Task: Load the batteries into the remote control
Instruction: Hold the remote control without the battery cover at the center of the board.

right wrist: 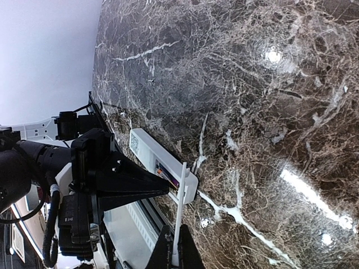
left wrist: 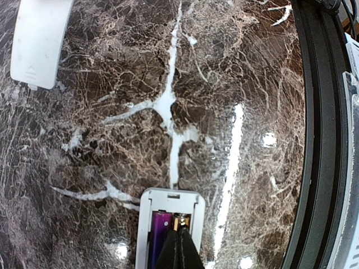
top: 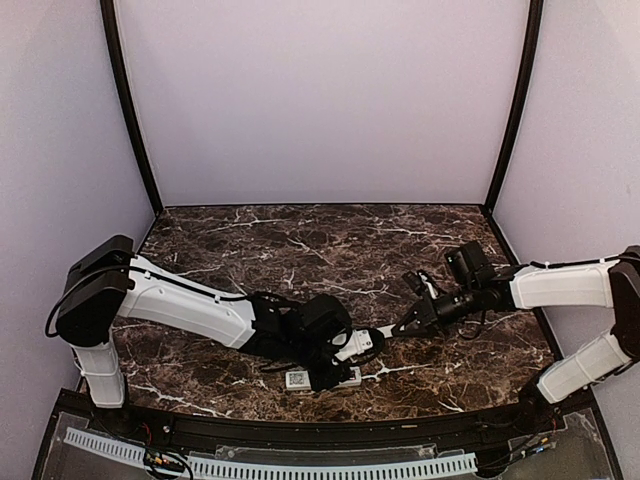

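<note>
Left claw (left wrist: 180, 238): closed, empty, tips set in the remote control (left wrist: 168, 197) beside a battery (left wrist: 159, 232). Right claw (right wrist: 172, 250): clamped on white cover (right wrist: 181, 196).

Both arms stretched low toward centre, left gripper (left wrist: 179, 246) closed, right gripper (right wrist: 174, 253) clamped

A dark brown marble table (top: 300, 240) veined in white spreads beneath and beyond both pairs of jaws. Just nearer than the jaws runs its black rim (top: 300, 432), and past that a white slotted strip (top: 300, 467), perhaps a cable duct. Well beyond the jaws stands a pale lilac back wall (top: 320, 100) between two black posts (top: 130, 110).
</note>
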Tool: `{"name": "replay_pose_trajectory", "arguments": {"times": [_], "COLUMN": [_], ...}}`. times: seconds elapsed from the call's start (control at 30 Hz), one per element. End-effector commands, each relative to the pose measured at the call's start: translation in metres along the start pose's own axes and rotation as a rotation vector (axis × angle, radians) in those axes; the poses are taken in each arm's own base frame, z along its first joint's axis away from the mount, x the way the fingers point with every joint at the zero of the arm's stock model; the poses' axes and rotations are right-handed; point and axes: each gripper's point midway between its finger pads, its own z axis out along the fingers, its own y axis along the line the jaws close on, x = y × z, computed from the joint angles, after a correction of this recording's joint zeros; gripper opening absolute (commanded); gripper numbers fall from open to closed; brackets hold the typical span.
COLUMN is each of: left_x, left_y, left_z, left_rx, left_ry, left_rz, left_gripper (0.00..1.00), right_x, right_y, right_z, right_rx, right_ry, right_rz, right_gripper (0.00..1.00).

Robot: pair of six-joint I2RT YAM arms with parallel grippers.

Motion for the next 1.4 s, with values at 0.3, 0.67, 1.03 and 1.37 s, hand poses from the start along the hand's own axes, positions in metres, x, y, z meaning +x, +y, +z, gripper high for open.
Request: {"name": "replay_pose_trajectory", "arguments": {"times": [0.3, 0.67, 1.03, 1.37], "left_x": [-0.042, 0.018, 0.081, 0.099], "left_y": [0.011, 0.042, 0.038, 0.014], "left_z": [-0.057, -0.111, -0.114, -0.06], "left_rx": [-0.042, -0.188, -0.269, -0.108], "left_ry": [-0.15, -0.264, -0.297, -0.163], "left_rz": [-0.031, -0.347, -0.183, -0.025], "left_gripper": [0.0, 0.3, 0.81, 0.84], "right_x": [-0.011, 0.012, 0.023, 0.038], "right_y": [0.013, 0.047, 0.064, 0.053], "right_z": [-0.013, 0.021, 0.053, 0.052], "right_rx": [0.024, -0.05, -0.079, -0.071], "right_ry": [-0.041, 0.057, 0.112, 0.18], "right_rz": [-0.045, -0.076, -0.109, -0.135], "right_gripper": [0.0, 0.0, 0.0, 0.0]}}
